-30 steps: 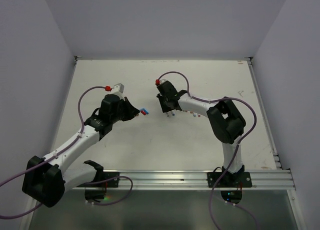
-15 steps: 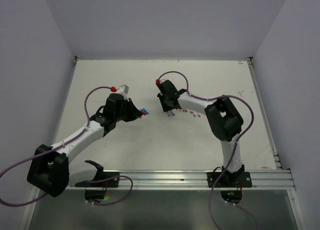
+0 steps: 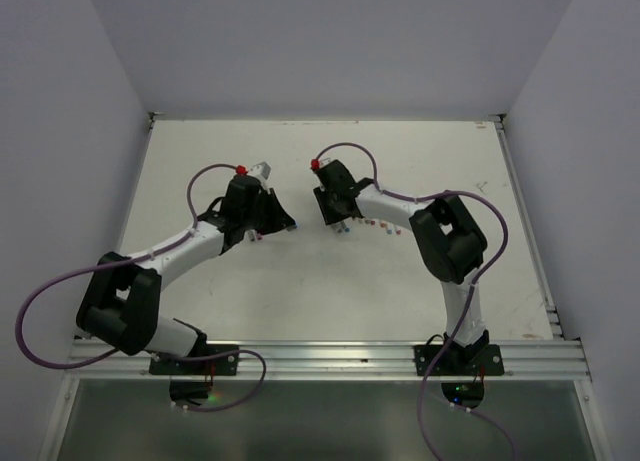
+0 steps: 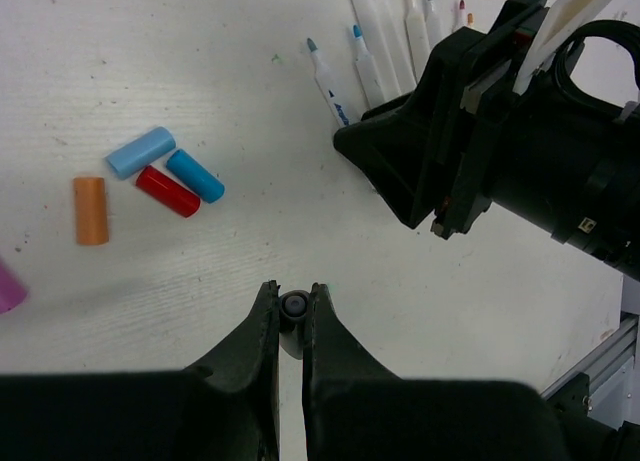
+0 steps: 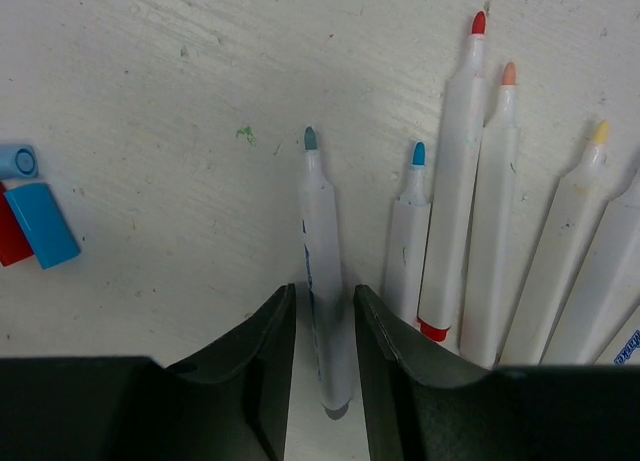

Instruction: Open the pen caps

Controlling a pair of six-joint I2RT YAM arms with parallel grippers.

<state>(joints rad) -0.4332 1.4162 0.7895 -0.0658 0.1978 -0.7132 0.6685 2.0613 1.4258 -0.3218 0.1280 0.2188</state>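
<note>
Far left on the table (image 4: 200, 41) lie the caps that are already off: a pink cap (image 4: 6, 286) cut by the frame edge, an orange cap (image 4: 90, 210), then a light-blue cap (image 4: 140, 152), a red cap (image 4: 168, 191) and a blue cap (image 4: 195, 175) touching in a small cluster.

Just right of them the left gripper (image 4: 292, 299) is clenched on a small round cap (image 4: 294, 307). It is seen end-on and looks greyish - its true colour I cannot tell. It is pinched at the very fingertips, above the table.

Further right, the right gripper (image 5: 325, 301) stands slightly parted astride the teal-tipped pen (image 5: 322, 271). A thin gap shows on each side, so the pen looks released and lying on the table. Beside it lie the blue-tipped pen (image 5: 410, 241), the red-tipped pen (image 5: 455, 181), the orange-tipped pen (image 5: 495, 231) and the yellow-tipped pen (image 5: 575, 241), fanned out with every tip bare.

I judge one uncapping to be at its close - barrel set down with the row, cap in the other gripper.

Next, the left gripper needs to carry its cap to the loose cluster and let go low, since such a short cylinder could roll. The right gripper should lift straight up so as not to nudge the neighbouring barrels. Whether any capped pen remains is not visible.
</note>
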